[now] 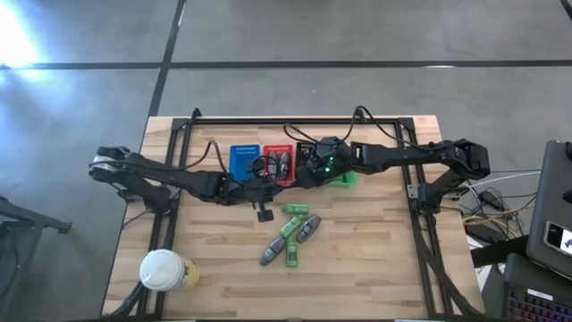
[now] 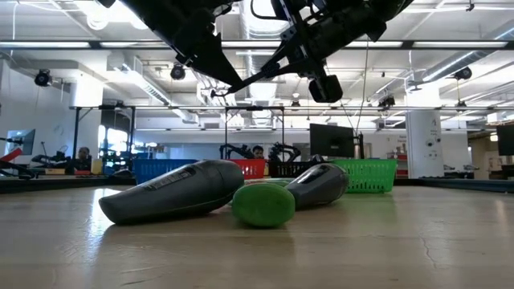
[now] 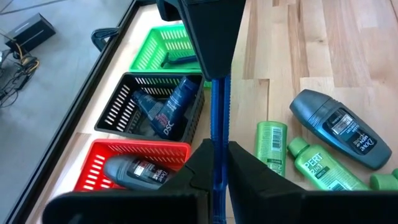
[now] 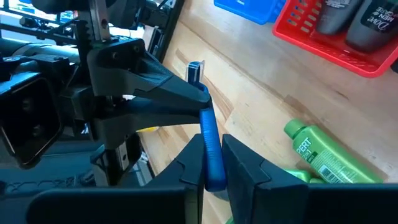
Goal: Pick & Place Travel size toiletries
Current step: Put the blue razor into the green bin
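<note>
A thin blue stick point(image 3: 216, 118) with a small head point(image 4: 196, 71) is held in the air between both grippers, above the table in front of the baskets. My left gripper point(image 3: 216, 154) is shut on one end. My right gripper point(image 4: 211, 148) is shut on the other, facing it. Green tubes point(image 1: 289, 225) and grey tubes point(image 1: 308, 228) lie loose on the table nearer me. Grey tubes point(image 4: 336, 15) lie in the red basket point(image 1: 279, 164). Dark tubes point(image 3: 168, 109) lie in the black basket point(image 3: 124, 102). A thin dark stick point(image 3: 177, 60) lies in the green basket point(image 3: 158, 43). My left gripper pinches the blue stick between its two fingers point(image 4: 165, 93) near the head end point(image 4: 200, 87), with the stick running along the fingers and out ahead of them. The stick is lifted clear of the table. My right gripper pinches the stick's other end point(image 4: 211, 162) between its two fingers point(image 4: 242, 162), coming from the table's right side. The stick lies along these fingers too and reaches toward the left gripper, roughly level above the wood.
The blue basket point(image 1: 243, 161), red basket and black basket stand in a row toward the far edge, with the green one under my right arm. A white-lidded cup point(image 1: 163, 270) stands at the near left. Bare wood lies to the right of the loose tubes.
</note>
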